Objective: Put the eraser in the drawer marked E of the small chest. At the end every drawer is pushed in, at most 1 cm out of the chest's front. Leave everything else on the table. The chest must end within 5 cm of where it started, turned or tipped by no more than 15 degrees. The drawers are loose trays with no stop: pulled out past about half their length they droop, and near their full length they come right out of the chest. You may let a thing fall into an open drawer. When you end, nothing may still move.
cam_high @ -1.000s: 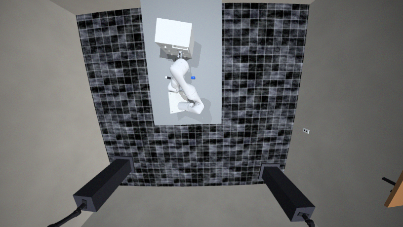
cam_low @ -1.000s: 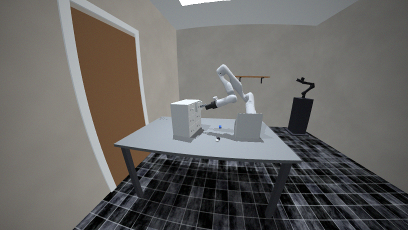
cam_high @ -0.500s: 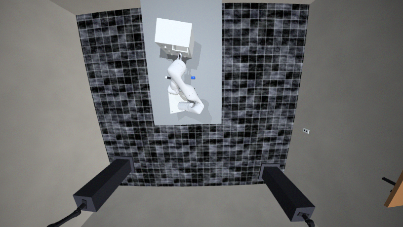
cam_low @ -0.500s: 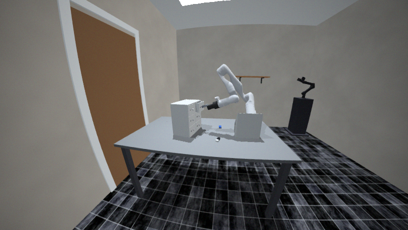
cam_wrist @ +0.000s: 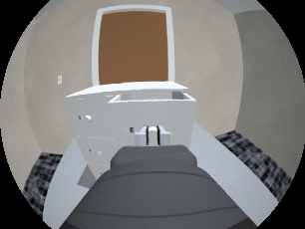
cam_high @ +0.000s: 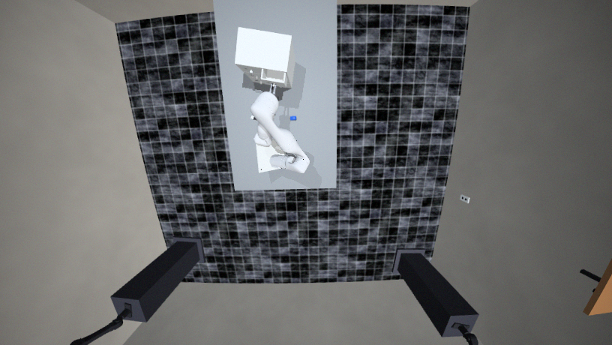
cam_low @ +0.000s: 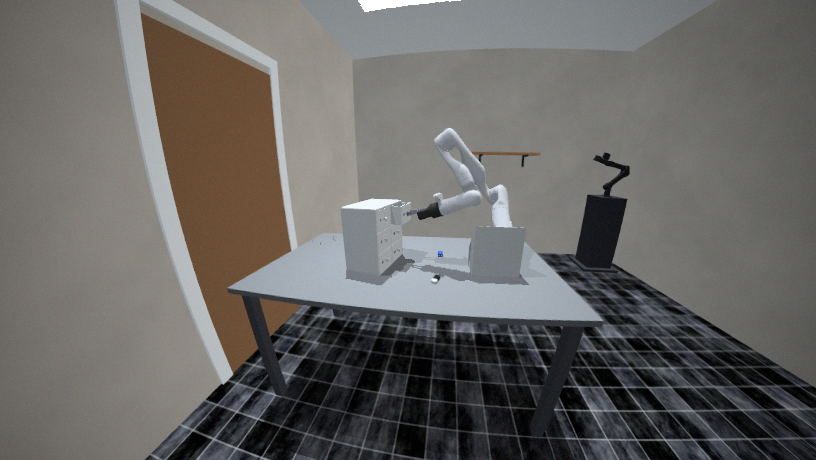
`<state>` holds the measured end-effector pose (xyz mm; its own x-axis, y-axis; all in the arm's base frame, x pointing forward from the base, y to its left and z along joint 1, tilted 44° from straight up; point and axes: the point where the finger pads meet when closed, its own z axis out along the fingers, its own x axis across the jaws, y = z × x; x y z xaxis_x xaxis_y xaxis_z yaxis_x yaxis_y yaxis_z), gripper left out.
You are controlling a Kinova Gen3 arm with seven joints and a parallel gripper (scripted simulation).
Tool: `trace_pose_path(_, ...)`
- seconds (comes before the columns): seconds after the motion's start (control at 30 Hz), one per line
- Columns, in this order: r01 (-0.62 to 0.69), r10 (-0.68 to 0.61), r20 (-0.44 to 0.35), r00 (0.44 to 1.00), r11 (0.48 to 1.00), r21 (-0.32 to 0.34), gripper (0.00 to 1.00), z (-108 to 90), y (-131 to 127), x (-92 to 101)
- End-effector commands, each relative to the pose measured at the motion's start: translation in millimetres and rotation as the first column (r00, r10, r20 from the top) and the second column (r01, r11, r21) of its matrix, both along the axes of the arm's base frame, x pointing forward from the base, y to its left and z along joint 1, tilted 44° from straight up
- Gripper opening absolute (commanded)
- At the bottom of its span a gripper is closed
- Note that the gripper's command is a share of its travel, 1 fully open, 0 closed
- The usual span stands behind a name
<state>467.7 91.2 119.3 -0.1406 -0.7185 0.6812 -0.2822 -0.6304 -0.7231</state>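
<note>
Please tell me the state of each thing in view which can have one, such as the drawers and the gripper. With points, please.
drawer E point(cam_high: 273, 79) point(cam_low: 405, 212) point(cam_wrist: 164, 112): pulled partly out
other visible drawers: pushed in
gripper point(cam_high: 273, 88) point(cam_low: 409, 213) point(cam_wrist: 152, 132): shut on drawer E's knob
chest point(cam_high: 263, 49) point(cam_low: 360, 240) point(cam_wrist: 112, 91): upright
brown door point(cam_low: 217, 171) point(cam_wrist: 133, 47): closed
blue block point(cam_high: 292, 118) point(cam_low: 440, 253): resting on the table, not held

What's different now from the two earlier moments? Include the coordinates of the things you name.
Drawer E point(cam_high: 273, 79) point(cam_low: 404, 213) point(cam_wrist: 164, 111) has come farther out of the chest point(cam_high: 263, 49) point(cam_low: 360, 237) point(cam_wrist: 80, 112), toward the arm's base, and the end effector point(cam_high: 273, 88) point(cam_low: 411, 212) point(cam_wrist: 152, 132) has backed away with it, closed on its knob point(cam_wrist: 152, 133). The chest, the blue block point(cam_high: 292, 118) point(cam_low: 440, 253) and the black-and-white item point(cam_high: 253, 117) point(cam_low: 436, 278) look unmoved.
</note>
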Motion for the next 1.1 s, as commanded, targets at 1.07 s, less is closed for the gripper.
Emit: trace_pose_path(1.07,-0.005,0.005,-0.001,1.000,1.000,-0.002,0.37,-2.0,2.5,-11.5)
